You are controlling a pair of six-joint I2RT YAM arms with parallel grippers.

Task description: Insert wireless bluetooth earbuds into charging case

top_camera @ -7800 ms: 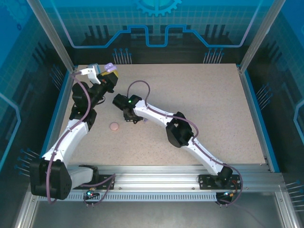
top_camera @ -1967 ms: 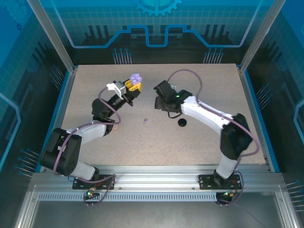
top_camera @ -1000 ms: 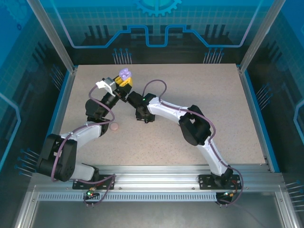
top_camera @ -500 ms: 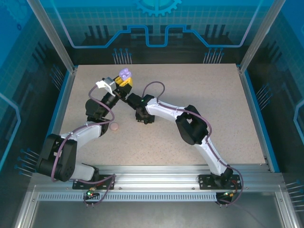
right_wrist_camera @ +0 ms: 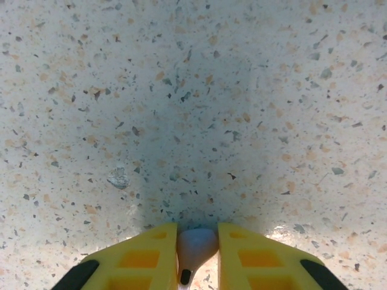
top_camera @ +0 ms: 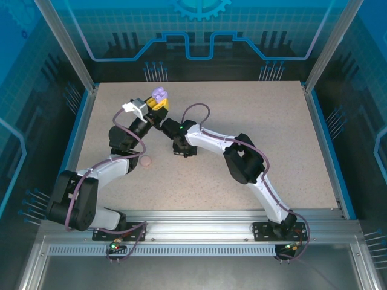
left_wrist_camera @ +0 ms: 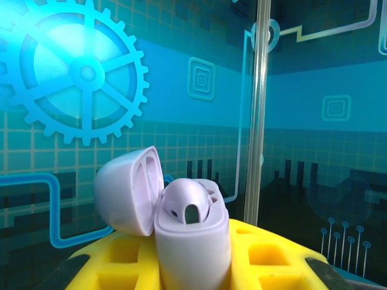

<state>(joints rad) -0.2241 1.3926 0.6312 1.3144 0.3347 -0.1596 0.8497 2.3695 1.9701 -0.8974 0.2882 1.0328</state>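
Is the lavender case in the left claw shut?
No, the lavender case has its lid swung open to one side.

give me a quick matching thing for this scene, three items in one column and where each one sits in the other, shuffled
1. lavender case
2. pink case
3. lavender earbud

A. lying on the table, not held
B. pinched in the right end effector
C. lid open, gripped by the left end effector

Pairs: 1-C, 2-A, 3-B
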